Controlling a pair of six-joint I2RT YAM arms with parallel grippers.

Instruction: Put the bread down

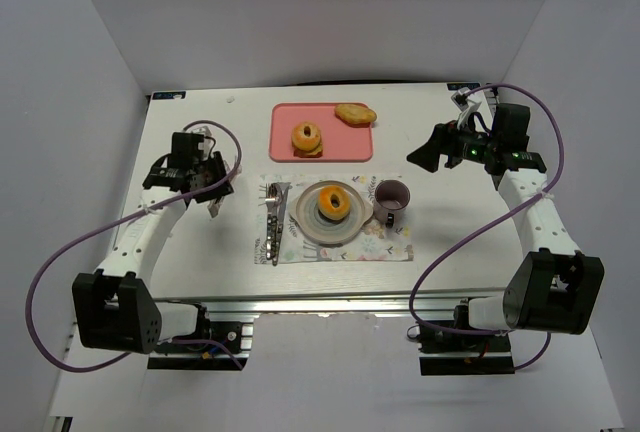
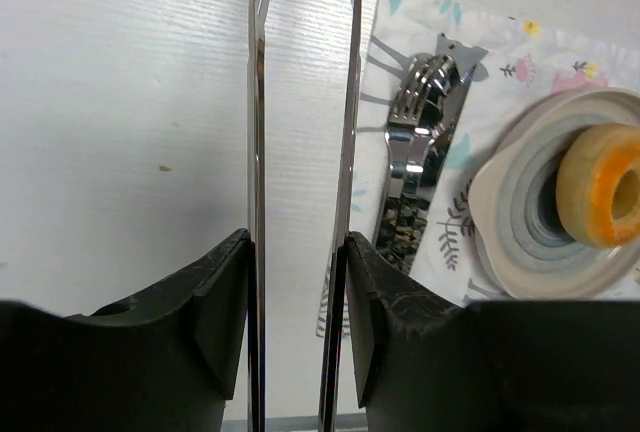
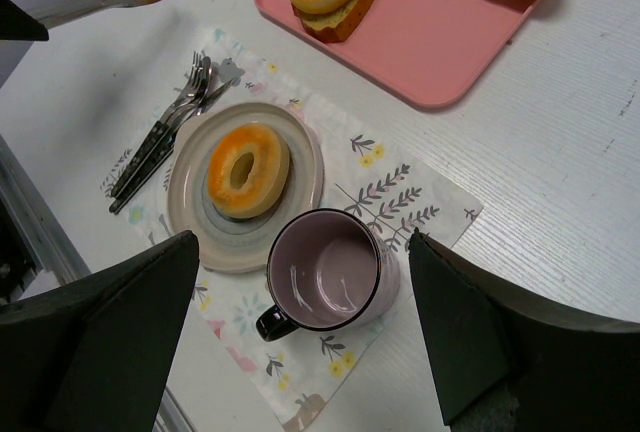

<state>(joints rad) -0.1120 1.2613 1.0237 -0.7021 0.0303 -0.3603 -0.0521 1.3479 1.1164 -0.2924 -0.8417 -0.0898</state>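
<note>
The white surface [image 1: 200, 252] carried a pink tray [image 1: 355, 147] at the back and a patterned placemat [image 1: 390, 250] in front. The left hand [image 2: 298, 287] gripped metal tongs [image 2: 257, 152] left of the placemat. The right hand [image 1: 428, 155] stood wide and held nothing. On the placemat, a plate [image 1: 305, 220] sat between forks [image 1: 275, 222] and a purple mug [image 1: 390, 197]. The bread [image 1: 332, 202] lay flat at the plate's centre.

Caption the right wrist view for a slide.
Bread on the plate, empty mug beside it on the placemat.
</note>
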